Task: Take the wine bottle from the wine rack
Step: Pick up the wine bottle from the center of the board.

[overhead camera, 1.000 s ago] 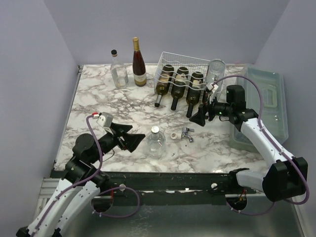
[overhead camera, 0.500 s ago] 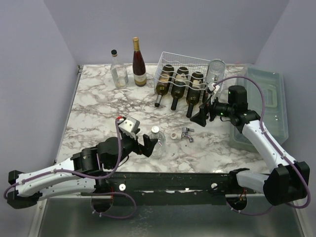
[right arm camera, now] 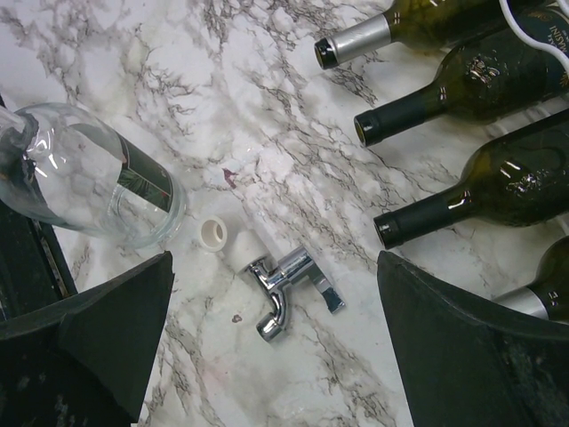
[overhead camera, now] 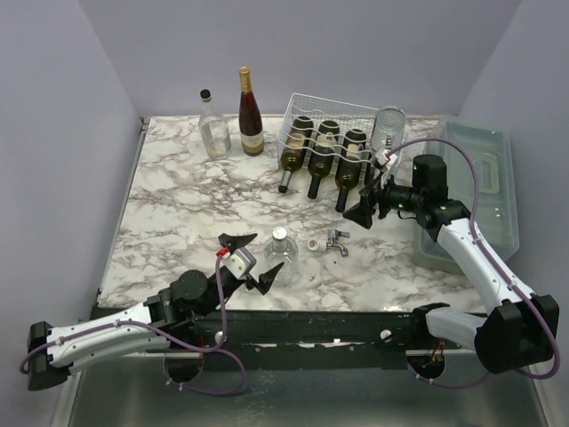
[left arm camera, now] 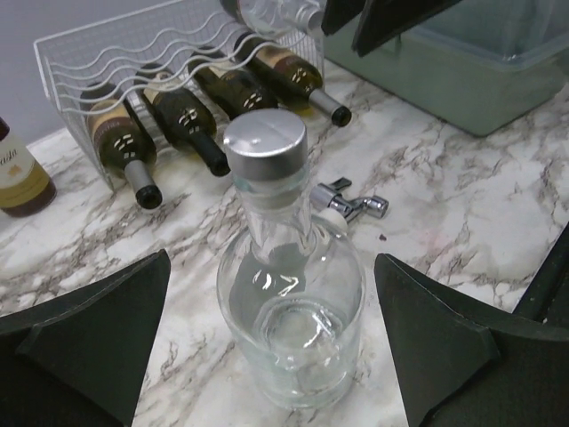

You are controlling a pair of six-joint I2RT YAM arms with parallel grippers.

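The white wire wine rack (overhead camera: 331, 114) stands at the back of the table and holds four dark wine bottles (overhead camera: 322, 153) lying with their necks toward me, plus a clear one (overhead camera: 388, 127) at its right end. In the left wrist view the wine rack (left arm camera: 107, 49) and bottles (left arm camera: 182, 120) lie beyond my fingers. My right gripper (overhead camera: 373, 206) hovers open just in front of the bottle necks (right arm camera: 418, 221), holding nothing. My left gripper (overhead camera: 253, 258) is open above the front half of the table, its fingers (left arm camera: 98, 338) on either side of a clear round flask (left arm camera: 289, 294) without touching it.
A chrome tap (overhead camera: 336, 240) and a white ring (overhead camera: 315, 243) lie beside the flask (overhead camera: 282, 255). A red wine bottle (overhead camera: 250, 116) and a clear bottle (overhead camera: 212, 124) stand at the back left. A translucent lidded bin (overhead camera: 484, 178) fills the right side, behind my right arm.
My left arm has dropped and reached forward, bringing its open fingers up to the clear flask. The right arm and the rack's bottles have not moved.
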